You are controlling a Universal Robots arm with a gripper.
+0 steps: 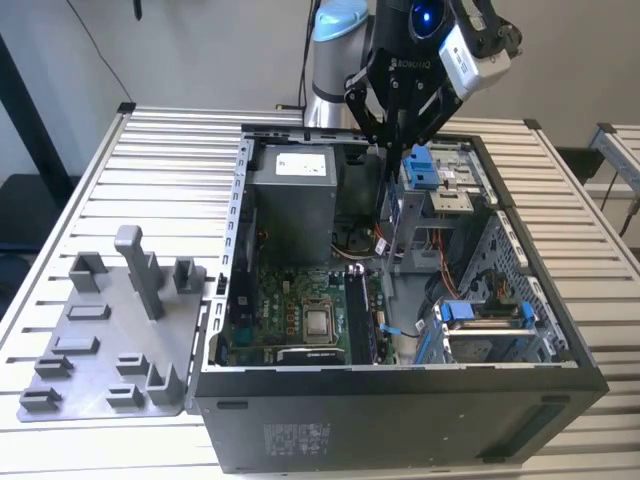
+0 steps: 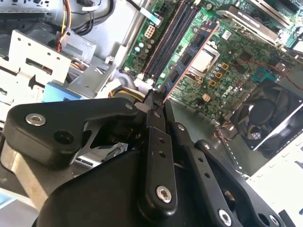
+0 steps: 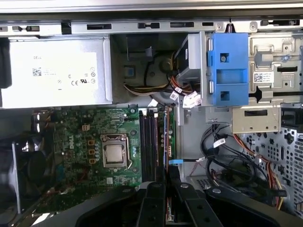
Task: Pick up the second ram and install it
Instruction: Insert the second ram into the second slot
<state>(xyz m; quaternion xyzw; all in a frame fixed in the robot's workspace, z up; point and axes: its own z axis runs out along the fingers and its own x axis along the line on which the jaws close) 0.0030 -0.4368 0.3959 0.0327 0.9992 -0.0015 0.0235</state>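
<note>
Item 1: my gripper (image 1: 403, 140), poised over the open computer case (image 1: 400, 420), fingers clamped on the second ram (image 2: 189, 56).

Item 2: second ram, dark card with a reddish edge. It is gripped at one end and juts out over the motherboard. In the first wrist view it shows edge-on (image 3: 166, 137), running along the black memory slots (image 3: 149, 142) on their drive-cage side.

Item 3: processor socket (image 3: 115, 153), silver square, on the far side of the slots from the ram.

Item 4: cooling fan (image 2: 265, 118), black, beyond the socket.

Item 5: blue drive bracket (image 3: 229, 68) on the metal cage, near my fingers; below it lies a tangle of black, red and yellow cables (image 3: 222, 156). A blue cable end (image 3: 175, 162) sits just beside the ram.

Item 6: power supply (image 3: 57, 71), grey box with a white printed label and a small square code sticker. White tags hang on the cable ends; another sticker sits on the cage.

Item 7: grey tray (image 1: 110, 330) with upright blocks, on the slatted table at the exterior view's left, apart from the case.
</note>
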